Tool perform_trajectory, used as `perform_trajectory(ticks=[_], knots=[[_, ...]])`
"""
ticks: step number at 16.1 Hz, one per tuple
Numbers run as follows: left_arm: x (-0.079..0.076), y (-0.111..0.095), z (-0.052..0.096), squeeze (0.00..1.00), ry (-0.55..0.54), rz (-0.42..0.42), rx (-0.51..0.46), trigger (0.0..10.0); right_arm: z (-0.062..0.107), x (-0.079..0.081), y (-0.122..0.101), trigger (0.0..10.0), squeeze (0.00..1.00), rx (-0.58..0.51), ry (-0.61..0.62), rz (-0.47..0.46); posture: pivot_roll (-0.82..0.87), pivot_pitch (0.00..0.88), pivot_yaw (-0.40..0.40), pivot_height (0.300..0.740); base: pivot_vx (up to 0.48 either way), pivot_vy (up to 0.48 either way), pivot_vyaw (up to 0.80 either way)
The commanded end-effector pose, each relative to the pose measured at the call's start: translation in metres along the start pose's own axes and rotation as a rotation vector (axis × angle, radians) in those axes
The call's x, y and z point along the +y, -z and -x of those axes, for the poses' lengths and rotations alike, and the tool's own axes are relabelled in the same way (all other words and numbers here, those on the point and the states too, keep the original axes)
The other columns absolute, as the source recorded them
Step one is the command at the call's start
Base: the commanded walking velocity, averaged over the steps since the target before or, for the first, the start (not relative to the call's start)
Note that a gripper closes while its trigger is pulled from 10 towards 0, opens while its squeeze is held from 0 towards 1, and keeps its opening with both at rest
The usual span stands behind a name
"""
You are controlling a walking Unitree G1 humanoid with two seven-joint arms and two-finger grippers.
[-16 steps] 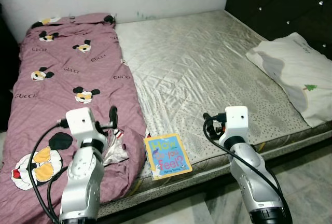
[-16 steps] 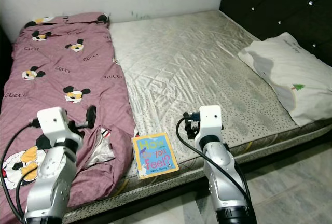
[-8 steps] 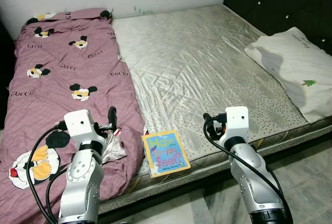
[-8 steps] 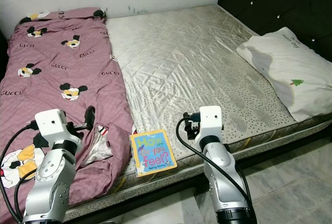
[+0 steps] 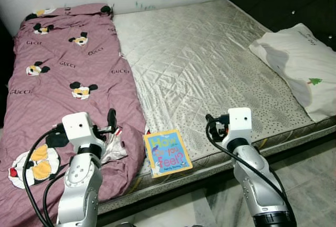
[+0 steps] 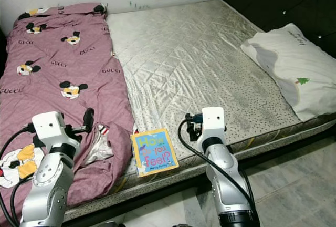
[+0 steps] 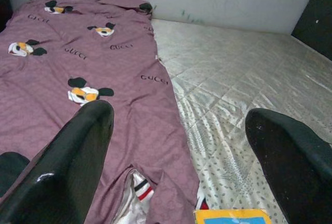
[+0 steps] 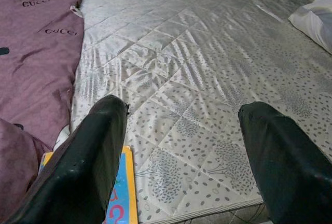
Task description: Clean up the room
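Left eye view: a thin colourful children's board book with a blue cover [image 5: 167,153] lies flat at the near edge of the quilted silver-grey mattress [image 5: 210,69], just beside the hem of the mauve cartoon-print blanket [image 5: 68,80]; its long axis runs roughly away from the robot, slightly tilted.
Right eye view: the book sits between the two arms; the left gripper [image 6: 89,117] hovers over the blanket's crumpled edge, the right gripper [image 6: 190,124] over bare mattress, each near the book; the right looks slightly nearer.
Left wrist view: left fingers [image 7: 78,156] are spread wide, nothing held; the book's yellow-edged corner shows between them.
Right wrist view: right fingers [image 8: 88,162] are spread wide, empty; the book lies under the finger on the blanket side.
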State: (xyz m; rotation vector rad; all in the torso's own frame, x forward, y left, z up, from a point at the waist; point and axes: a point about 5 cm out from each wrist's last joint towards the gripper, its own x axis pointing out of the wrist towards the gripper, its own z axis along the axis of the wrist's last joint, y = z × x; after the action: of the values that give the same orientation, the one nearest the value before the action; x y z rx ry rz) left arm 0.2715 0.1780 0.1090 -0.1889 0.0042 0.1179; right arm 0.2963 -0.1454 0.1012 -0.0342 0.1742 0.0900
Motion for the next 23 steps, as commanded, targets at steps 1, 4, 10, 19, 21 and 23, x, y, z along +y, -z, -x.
perform_trajectory(ticks=[1, 4, 10, 19, 21, 23], knots=[[-0.0002, -0.0023, 0.0003, 0.0, 0.0, -0.017, -0.001, 10.0, 0.0001, 0.0021, -0.0028, 10.0, 0.0, -0.003, -0.011, 0.009, 0.0, 0.12, 0.008, 0.69, 0.0, 0.0, 0.0], [-0.0014, -0.0012, 0.0002, 0.0, 0.003, -0.016, 0.003, 10.0, 0.0004, 0.0018, -0.0025, 10.0, 0.0, -0.002, -0.012, 0.01, 0.0, 0.119, 0.007, 0.645, 0.0, 0.0, 0.0], [-0.0011, -0.0044, -0.002, 0.0, 0.002, -0.019, -0.014, 10.0, -0.0013, 0.0014, -0.0041, 10.0, 0.0, -0.009, -0.013, 0.022, 0.0, 0.111, 0.005, 0.605, 0.0, 0.0, 0.0], [0.001, -0.0077, -0.0027, 0.0, 0.004, -0.004, -0.038, 10.0, -0.0041, 0.0019, -0.0101, 10.0, 0.0, -0.031, -0.014, 0.046, 0.0, 0.102, 0.005, 0.605, 0.167, 0.0, 0.0], [0.0013, -0.007, -0.0025, 0.0, 0.008, -0.005, -0.038, 10.0, -0.0041, 0.0023, -0.0099, 10.0, 0.0, -0.031, -0.015, 0.046, 0.01, 0.106, 0.005, 0.605, 0.39, 0.0, 0.0], [0.0001, -0.0071, -0.0036, 0.0, 0.013, -0.001, -0.038, 10.0, -0.0034, 0.0023, -0.0092, 10.0, 0.0, -0.029, -0.012, 0.045, 0.0, 0.11, 0.006, 0.605, 0.428, 0.0, 0.0]])
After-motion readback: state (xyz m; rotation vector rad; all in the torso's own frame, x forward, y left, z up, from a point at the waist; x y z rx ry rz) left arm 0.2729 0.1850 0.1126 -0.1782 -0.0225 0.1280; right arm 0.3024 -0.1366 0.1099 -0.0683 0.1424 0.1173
